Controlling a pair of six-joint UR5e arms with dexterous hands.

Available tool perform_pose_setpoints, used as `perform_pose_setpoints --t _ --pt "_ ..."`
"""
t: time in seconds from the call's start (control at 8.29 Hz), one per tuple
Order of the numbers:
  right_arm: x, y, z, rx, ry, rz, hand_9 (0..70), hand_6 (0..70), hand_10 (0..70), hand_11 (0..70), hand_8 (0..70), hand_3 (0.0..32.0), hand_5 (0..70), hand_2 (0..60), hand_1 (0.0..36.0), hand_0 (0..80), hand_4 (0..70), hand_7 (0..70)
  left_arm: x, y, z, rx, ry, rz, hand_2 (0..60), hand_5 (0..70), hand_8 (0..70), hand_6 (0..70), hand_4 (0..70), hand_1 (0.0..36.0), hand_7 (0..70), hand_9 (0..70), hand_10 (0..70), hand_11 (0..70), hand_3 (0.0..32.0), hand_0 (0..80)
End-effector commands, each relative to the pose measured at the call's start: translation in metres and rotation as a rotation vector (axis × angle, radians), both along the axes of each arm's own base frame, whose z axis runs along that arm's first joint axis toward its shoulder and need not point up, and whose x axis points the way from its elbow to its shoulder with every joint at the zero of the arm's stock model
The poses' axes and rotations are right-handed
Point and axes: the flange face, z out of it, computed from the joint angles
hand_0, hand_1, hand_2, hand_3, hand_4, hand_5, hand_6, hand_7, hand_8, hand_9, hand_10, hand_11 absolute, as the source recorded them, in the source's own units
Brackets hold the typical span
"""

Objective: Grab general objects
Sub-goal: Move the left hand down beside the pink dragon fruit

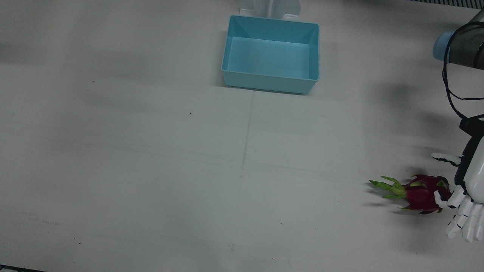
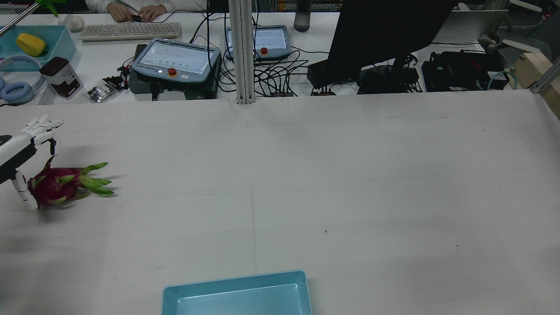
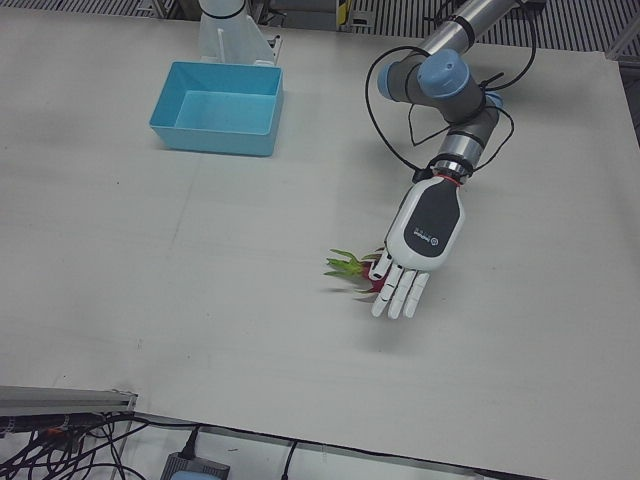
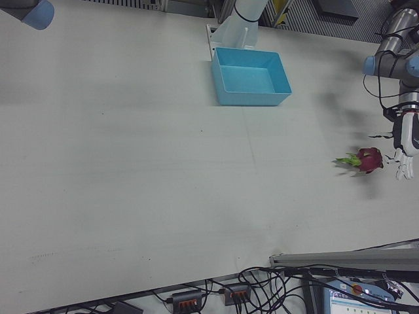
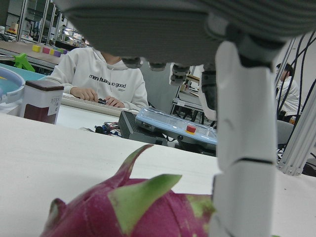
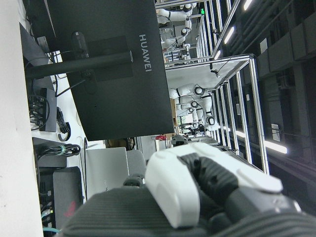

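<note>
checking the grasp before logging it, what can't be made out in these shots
- Left hand contact with the dragon fruit: in the left-front view the palm covers the fruit; the front view's edge cuts the hand off.
- Right hand: only its own camera shows it, too close to tell open or shut.
- Bin: the rear view's bottom edge cuts it off.

The wide white table (image 1: pixel 151 170) lies bare between the open light-blue plastic bin (image 1: pixel 270 55) and the magenta, green-leafed dragon fruit (image 1: pixel 421 194); the two stand well apart.
</note>
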Motion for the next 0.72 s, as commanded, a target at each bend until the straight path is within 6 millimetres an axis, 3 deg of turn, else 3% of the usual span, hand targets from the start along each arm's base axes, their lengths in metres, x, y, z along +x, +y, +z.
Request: perform_pose_setpoints --t 0.0,0.12,0.24,0.48,0.6 --pt "0.000 0.000 0.000 0.000 0.000 0.000 0.0 0.0 0.0 0.0 0.0 0.0 0.0 0.0 0.0 0.0 0.0 0.0 0.025 -0.014 0.019 -0.052 -0.039 -0.038 14.2 70.0 0.0 0.0 0.0 32.0 10.9 0.7 0.0 0.2 0.4 69.6" --pt "0.000 0.000 0.000 0.000 0.000 0.000 0.0 0.0 0.0 0.0 0.0 0.0 0.0 0.0 0.0 0.0 0.0 0.0 0.025 -0.013 0.020 -0.065 -0.050 -0.059 10.1 70.0 0.0 0.0 0.0 29.8 9.1 0.4 0.0 0.0 0.6 65.0" --pt "0.000 0.000 0.000 0.000 0.000 0.000 0.0 0.0 0.0 0.0 0.0 0.0 0.0 0.0 0.0 0.0 0.0 0.0 0.029 -0.010 0.021 -0.074 -0.058 -0.050 3.6 0.0 0.0 0.0 2.7 28.3 5.8 0.0 0.0 0.0 30.8 64.6" --pt "0.000 0.000 0.000 0.000 0.000 0.000 0.0 0.0 0.0 0.0 0.0 0.0 0.0 0.0 0.0 0.0 0.0 0.0 0.041 -0.012 0.014 -0.085 -0.070 -0.036 0.0 0.0 0.0 0.0 1.8 26.7 1.7 0.0 0.0 0.0 31.4 63.6" --pt "0.000 0.000 0.000 0.000 0.000 0.000 0.0 0.0 0.0 0.0 0.0 0.0 0.0 0.0 0.0 0.0 0.0 0.0 0.061 -0.007 0.009 -0.095 -0.082 -0.014 0.0 0.0 0.0 0.0 1.7 27.0 0.0 0.0 0.0 0.0 31.6 65.2"
